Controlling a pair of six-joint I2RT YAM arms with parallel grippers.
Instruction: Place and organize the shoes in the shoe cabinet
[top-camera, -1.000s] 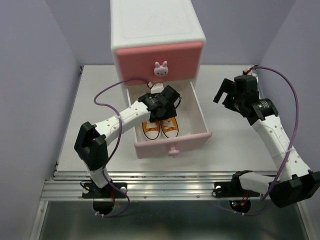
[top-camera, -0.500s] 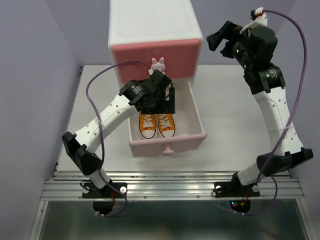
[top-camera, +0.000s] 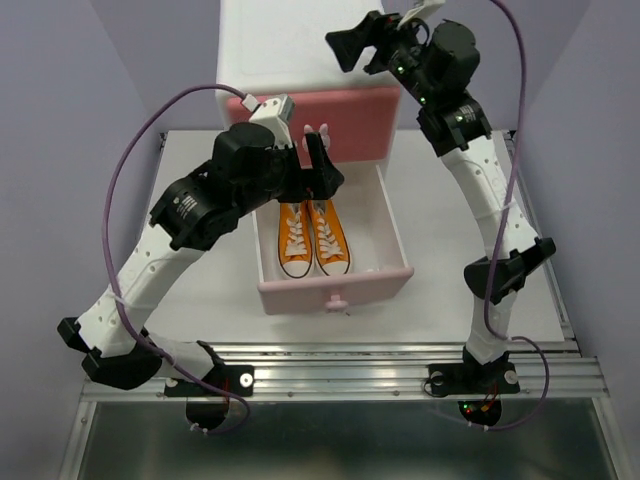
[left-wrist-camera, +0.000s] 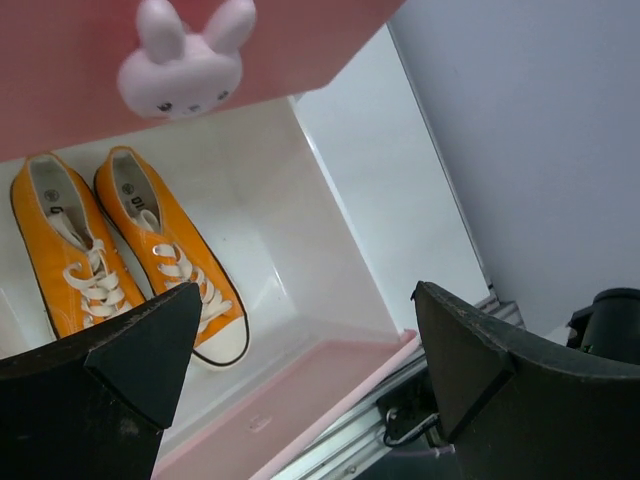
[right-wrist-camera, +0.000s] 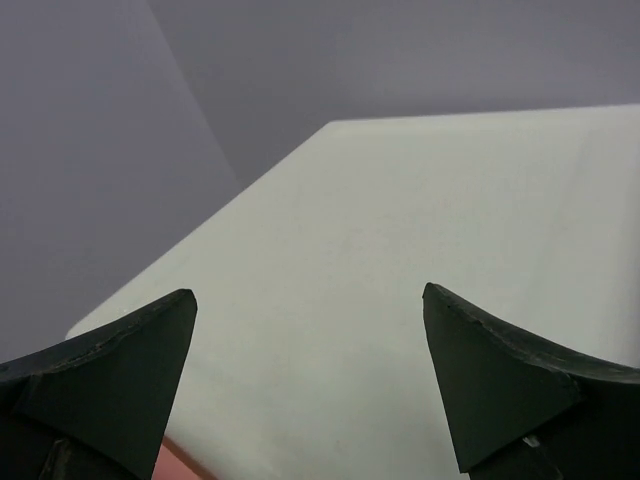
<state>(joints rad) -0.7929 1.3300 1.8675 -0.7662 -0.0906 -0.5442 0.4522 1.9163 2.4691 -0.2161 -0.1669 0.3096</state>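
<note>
Left end effector (top-camera: 320, 170) hangs with its fingers spread wide and nothing between them, above the far end of the open lower drawer (top-camera: 396, 232) and just beside the bunny knob (left-wrist-camera: 185, 60) of the shut upper drawer (top-camera: 350, 110); right end effector (top-camera: 356, 42), likewise parted and empty, hovers over the flat white top of the shoe cabinet (right-wrist-camera: 400, 250), which stands at the far edge of the counter (top-camera: 455, 290); the orange pair (top-camera: 316, 240) lies side by side in that lower drawer, long axes running far-to-near, white toe caps toward the pale pink front and the counter's near edge; it sits below the left end effector and slightly nearward, so the left arm is plainly the nearer one; the white pair shows in no view; what remains, I judge, is pushing the drawer home along the shoes' own axis.
</note>
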